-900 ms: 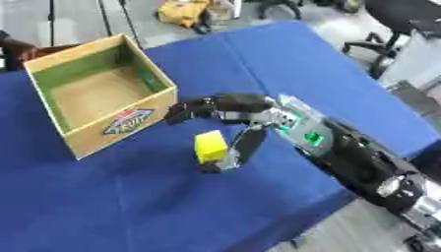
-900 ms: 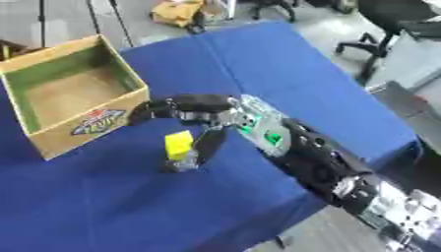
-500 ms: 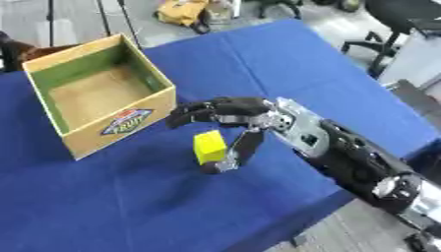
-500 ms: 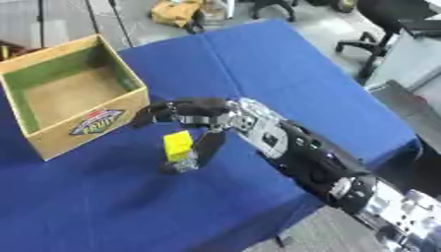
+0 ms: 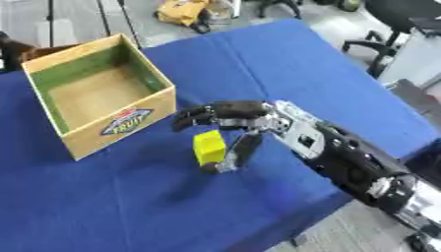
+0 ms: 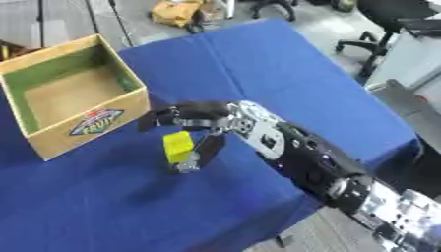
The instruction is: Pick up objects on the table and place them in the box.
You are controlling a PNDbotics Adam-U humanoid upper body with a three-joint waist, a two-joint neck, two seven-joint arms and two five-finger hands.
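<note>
Right hand: enters from the lower right corner on a black and silver arm, reaching over the middle of the worktop; fingers spread and arched over the yellow block, thumb angled down along its right side, nothing visibly clamped. Whether any finger touches the block cannot be told. Left hand: not visible.

Worktop: blue cloth cover, lying askew in view.

Box: 1 open-topped cardboard carton, green inner walls, brown floor, printed label on its near wall; stands toward the far left edge.

Yellow block: 1 small upright piece, mid-worktop, near the box's right corner but apart from it.
</note>
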